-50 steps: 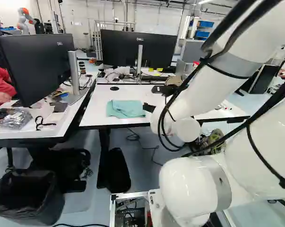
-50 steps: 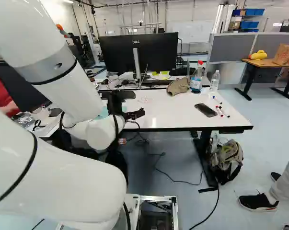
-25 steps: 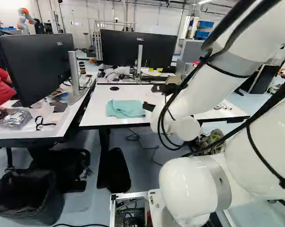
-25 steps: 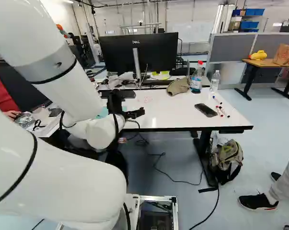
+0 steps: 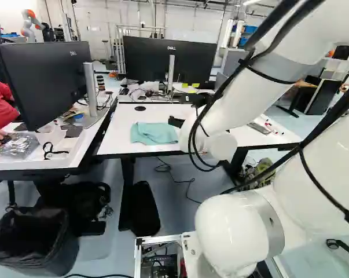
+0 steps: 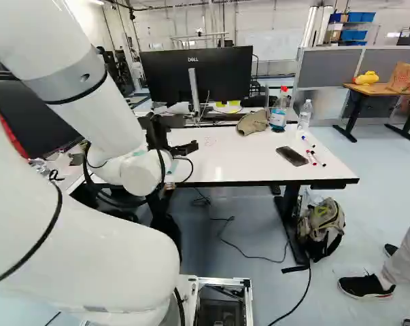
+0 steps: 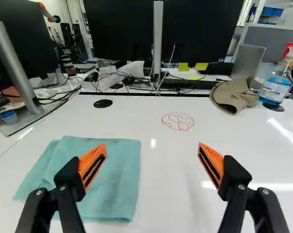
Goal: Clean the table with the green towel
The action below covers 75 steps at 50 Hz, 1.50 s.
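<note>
Green towel (image 7: 118, 191) waiting, gripper (image 7: 152, 144) wide open off to its side

Towel's flat on the worktop (image 7: 170, 170), looks folded, near the front edge, prob. so the arm (image 5: 235, 104) can reach it w/o stretching. Folded, it'd make a thicker pad to grab & wipe w/. Gripper's empty, fingers well apart: one shows over the towel, t'other over bare white top, so it isn't lined up yet imo. Next, I'd guess: shift across, go down, pinch the cloth. Risk: a thin pinch on one layer could unfold it, or the tips skid on the slick top.

Red scribble (image 7: 178, 121) sits beyond the towel, apart from it; prob. the mess to wipe. Markers (image 6: 313, 157) lie nr the phone-like dark slab (image 6: 291, 156), maybe what drew it.

Containers: spray bottle (image 7: 277, 85) has blue liquid in, prob. cleaner, stood at the far side by a beige cap-like cloth (image 7: 232, 95), likely out of the wiping path. Water bottle (image 6: 305, 115) is see-thru, level unclear. On the next desk, a white tray (image 5: 70, 157) w/ a black strap-like thing (image 5: 51, 150) in it. Bin (image 5: 32, 240) has a black liner; contents, can't tell.
</note>
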{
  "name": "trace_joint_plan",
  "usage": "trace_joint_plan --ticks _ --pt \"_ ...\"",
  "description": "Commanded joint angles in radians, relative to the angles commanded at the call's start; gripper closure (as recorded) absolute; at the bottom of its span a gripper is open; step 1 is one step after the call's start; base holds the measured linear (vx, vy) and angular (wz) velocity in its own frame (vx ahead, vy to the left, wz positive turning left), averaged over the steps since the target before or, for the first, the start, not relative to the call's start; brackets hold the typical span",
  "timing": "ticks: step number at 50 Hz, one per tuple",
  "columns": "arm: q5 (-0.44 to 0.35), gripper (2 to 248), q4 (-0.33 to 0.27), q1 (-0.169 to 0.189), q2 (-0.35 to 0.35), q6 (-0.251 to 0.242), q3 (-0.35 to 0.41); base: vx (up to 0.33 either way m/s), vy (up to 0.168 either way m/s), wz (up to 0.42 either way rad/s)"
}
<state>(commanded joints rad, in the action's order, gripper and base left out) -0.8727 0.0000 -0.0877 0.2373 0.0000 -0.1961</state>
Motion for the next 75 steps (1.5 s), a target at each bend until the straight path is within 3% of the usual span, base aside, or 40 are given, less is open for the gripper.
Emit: trace_joint_plan --ticks 44,75 --pt "0.028 3 0.000 -0.157 -0.121 0.000 -0.110 0.000 0.000 0.000" --pt "0.185 3 0.000 -0.198 -0.217 0.000 -0.203 0.000 0.000 0.000"
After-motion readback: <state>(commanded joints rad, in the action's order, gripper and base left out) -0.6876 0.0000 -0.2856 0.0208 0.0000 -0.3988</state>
